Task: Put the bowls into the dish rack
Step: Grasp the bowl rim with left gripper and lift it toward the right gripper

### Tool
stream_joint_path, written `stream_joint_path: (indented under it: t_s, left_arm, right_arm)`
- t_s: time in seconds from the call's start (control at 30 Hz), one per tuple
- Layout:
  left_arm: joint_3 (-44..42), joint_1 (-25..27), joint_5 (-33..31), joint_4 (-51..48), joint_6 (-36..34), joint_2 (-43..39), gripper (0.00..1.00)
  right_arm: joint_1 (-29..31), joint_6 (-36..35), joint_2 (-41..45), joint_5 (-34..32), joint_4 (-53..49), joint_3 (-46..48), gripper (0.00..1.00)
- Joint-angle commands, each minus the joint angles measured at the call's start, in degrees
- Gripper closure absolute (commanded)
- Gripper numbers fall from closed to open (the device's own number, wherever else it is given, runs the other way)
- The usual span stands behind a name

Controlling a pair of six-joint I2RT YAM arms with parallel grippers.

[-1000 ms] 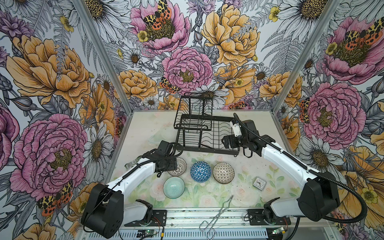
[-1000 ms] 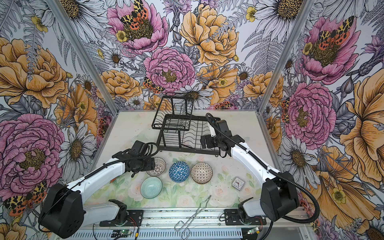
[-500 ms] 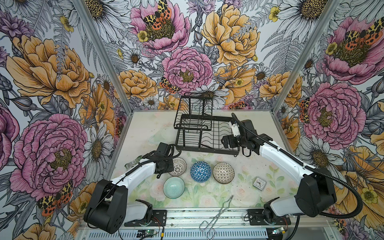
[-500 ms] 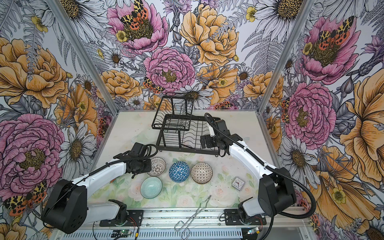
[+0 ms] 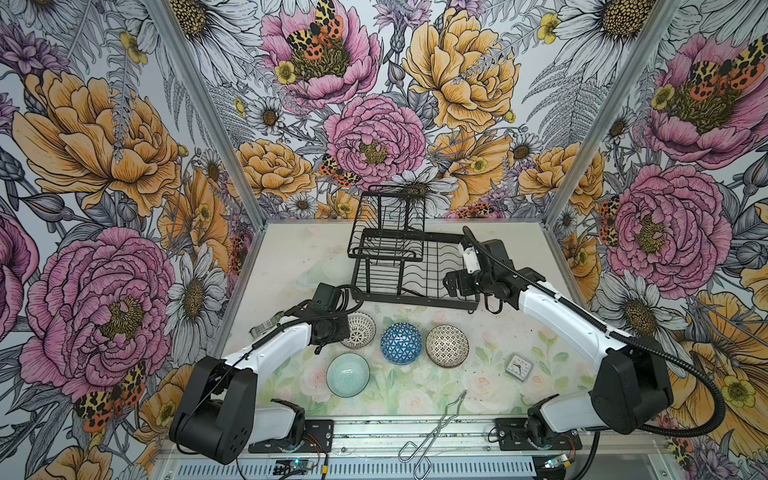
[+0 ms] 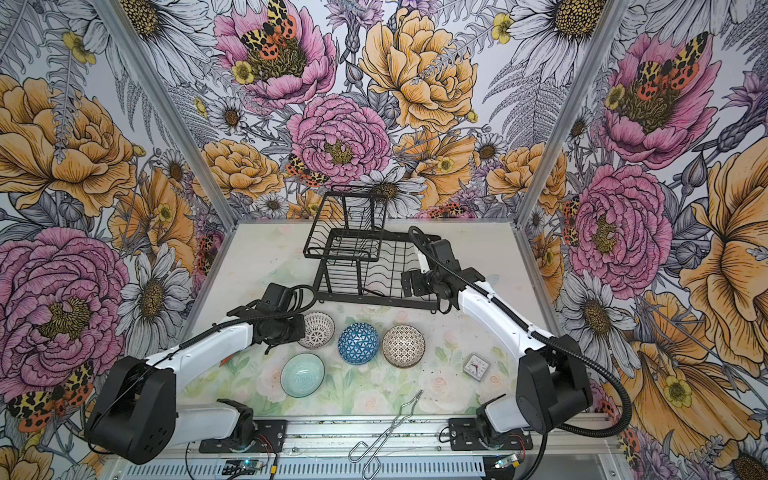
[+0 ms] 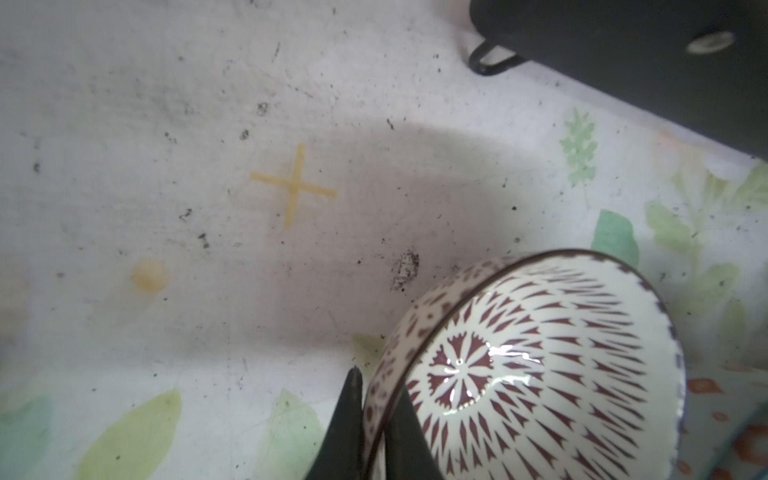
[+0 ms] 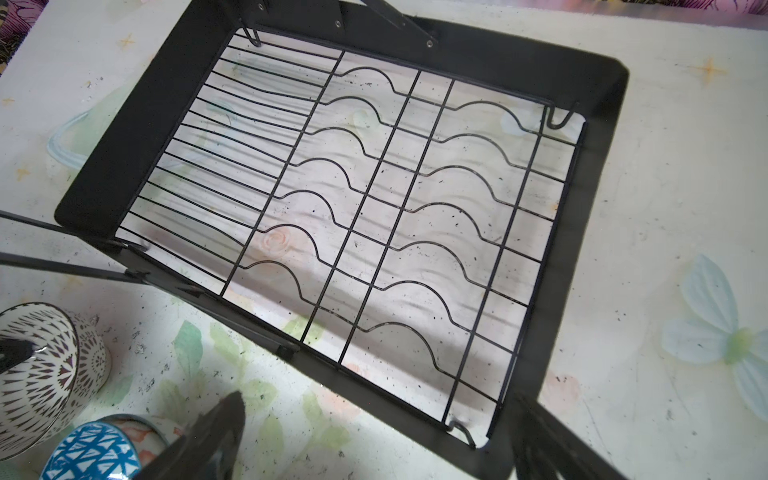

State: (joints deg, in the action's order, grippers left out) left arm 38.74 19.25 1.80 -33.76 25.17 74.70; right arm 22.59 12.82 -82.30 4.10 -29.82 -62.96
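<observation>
A: Where do the bowls stand?
B: On the table point(image 5: 286, 257), in front of the dish rack point(image 5: 411, 266): lattice bowl point(image 7: 532, 374), blue bowl point(image 5: 401, 343), dotted bowl point(image 5: 447, 345), mint bowl point(image 5: 348, 375).
A: And the grippers?
B: Left gripper point(image 7: 376, 399): fingers clamped across the lattice bowl's rim. Right gripper point(image 5: 456, 286): fingers wide apart, above the dish rack's right end.

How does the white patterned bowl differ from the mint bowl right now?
The white patterned bowl is covered in dark markings; the mint bowl is plain. The left gripper pinches the white patterned bowl's rim; the mint bowl is untouched. The white patterned bowl sits nearer the dish rack, the mint bowl nearer the front edge. Both are mouth-up, outside the rack.
</observation>
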Motion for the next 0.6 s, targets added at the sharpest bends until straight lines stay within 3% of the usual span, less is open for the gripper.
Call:
stream_joint_path:
  t_s: [0.0,0.23,0.37,0.57]
  left_arm:
    - [0.3,-0.9,-1.8,0.7,-0.5,0.5,1.0]
    - [2.7,-1.3,-2.1,0.6,-1.6,-2.3,1.0]
    - [4.7,0.3,-5.7,0.6,-2.9,-7.6,1.0]
    - [6.4,3.2,-7.9,0.5,-3.1,-16.6,1.0]
  right_arm:
    - [0.4,-0.6,0.9,-1.4,-0.6,-1.6,0.0]
    - [0.4,-1.0,2.2,-1.4,-1.8,-1.8,0.01]
    - [0.4,-0.8,3.8,-1.1,-3.0,-1.6,0.0]
    - [0.4,2.4,9.0,5.8,-3.2,0.4,0.01]
